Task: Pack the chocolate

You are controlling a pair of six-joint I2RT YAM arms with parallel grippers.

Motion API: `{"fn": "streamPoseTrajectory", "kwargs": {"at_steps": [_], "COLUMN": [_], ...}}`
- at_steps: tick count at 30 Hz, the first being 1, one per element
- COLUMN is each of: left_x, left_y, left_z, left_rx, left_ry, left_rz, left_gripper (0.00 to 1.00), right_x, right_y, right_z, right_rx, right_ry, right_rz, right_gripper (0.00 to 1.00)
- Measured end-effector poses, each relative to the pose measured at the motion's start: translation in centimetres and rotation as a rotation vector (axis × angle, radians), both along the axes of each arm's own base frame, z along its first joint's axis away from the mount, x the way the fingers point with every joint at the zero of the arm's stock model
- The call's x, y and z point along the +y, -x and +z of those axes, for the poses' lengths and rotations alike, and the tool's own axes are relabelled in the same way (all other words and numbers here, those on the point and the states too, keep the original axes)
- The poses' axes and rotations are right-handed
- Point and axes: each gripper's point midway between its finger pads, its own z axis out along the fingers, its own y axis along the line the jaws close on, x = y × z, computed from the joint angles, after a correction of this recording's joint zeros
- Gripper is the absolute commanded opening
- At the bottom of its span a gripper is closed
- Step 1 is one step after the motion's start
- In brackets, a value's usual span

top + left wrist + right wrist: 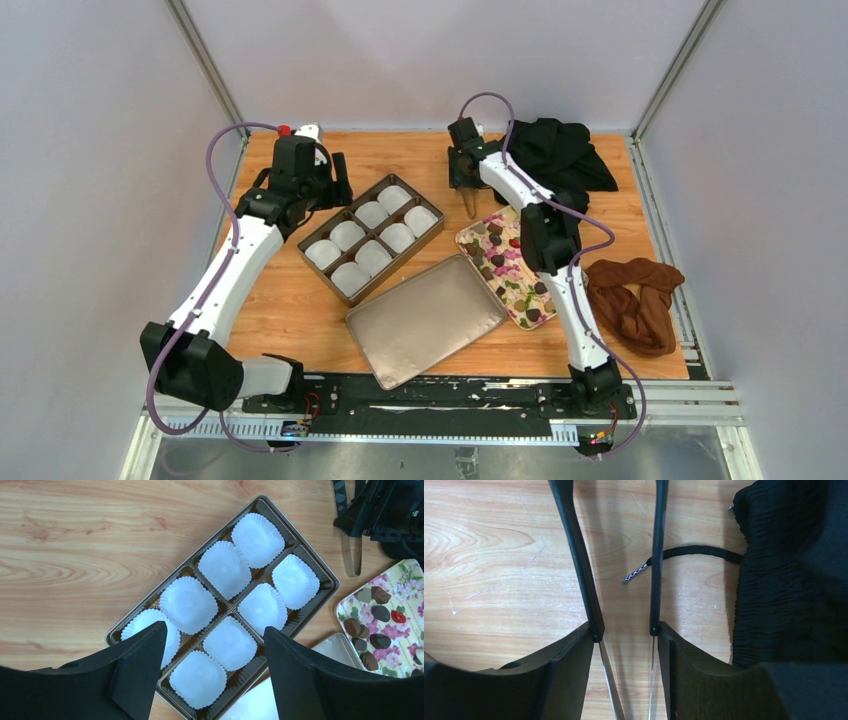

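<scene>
Evidently nothing was packed yet: all chocolate (380,613) lay on the tray (395,582), eight cups (225,569) in the box (327,580) sat empty, the left tool (214,628) hung open, the right tool (625,630) gripped tongs (576,555).

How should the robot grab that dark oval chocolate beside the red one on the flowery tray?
Probably from straight above, pinching the dark oval chocolate across its shorter sides. It lies flat on the tray, low and rounded, with neighbours close, so the thin tongs in the right tool suit it.
</scene>
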Motion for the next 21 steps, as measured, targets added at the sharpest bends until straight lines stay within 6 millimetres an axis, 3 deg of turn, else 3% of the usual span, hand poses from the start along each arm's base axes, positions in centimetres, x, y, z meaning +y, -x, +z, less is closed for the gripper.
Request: {"fn": "streamPoseTrajectory", "kwargs": {"at_steps": [3,9,21], "left_x": [0.0,0.0,0.1], "left_y": [0.0,0.0,0.2], "left_z": [0.0,0.0,-0.7], "left_rx": [0.000,0.000,0.015], "left_ry": [0.000,0.000,-0.004], "left_rz": [0.000,0.000,0.001], "left_gripper": [0.76,0.76,0.76], "right_x": [0.0,0.3,2.2], "right_y": [-0.1,-0.1,0.6], "right_z": [0.0,0.1,0.1], "right_rx": [-0.003,-0.007,-0.024], "right_ry": [-0.001,-0.001,-0.004], "right_rz": [0.000,0.007,0.092], "right_gripper": [0.45,0.46,0.36]}}
